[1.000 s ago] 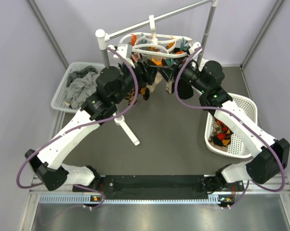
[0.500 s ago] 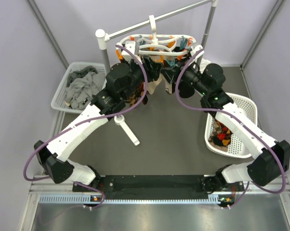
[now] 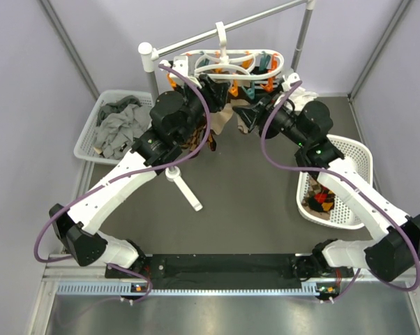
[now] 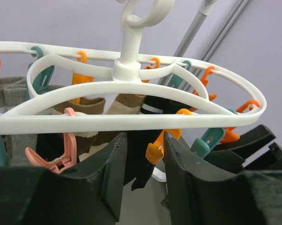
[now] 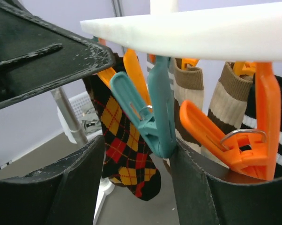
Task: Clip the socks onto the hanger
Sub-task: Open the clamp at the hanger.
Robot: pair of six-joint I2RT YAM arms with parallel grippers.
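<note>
Holding left gripper (image 4: 144, 140) jaws apart just beneath white plastic oval-ring hanger (image 4: 131, 115), orange clip (image 4: 156, 149) showing in the gap; straddling teal clip (image 5: 156, 117) with right gripper (image 5: 137, 148) jaws, also apart, beside red-and-yellow argyle sock (image 5: 114, 117) hanging clipped from hanger.

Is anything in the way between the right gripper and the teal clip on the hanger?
Nothing visible. The teal clip hangs right inside the open right gripper; an argyle sock hangs behind it.
</note>
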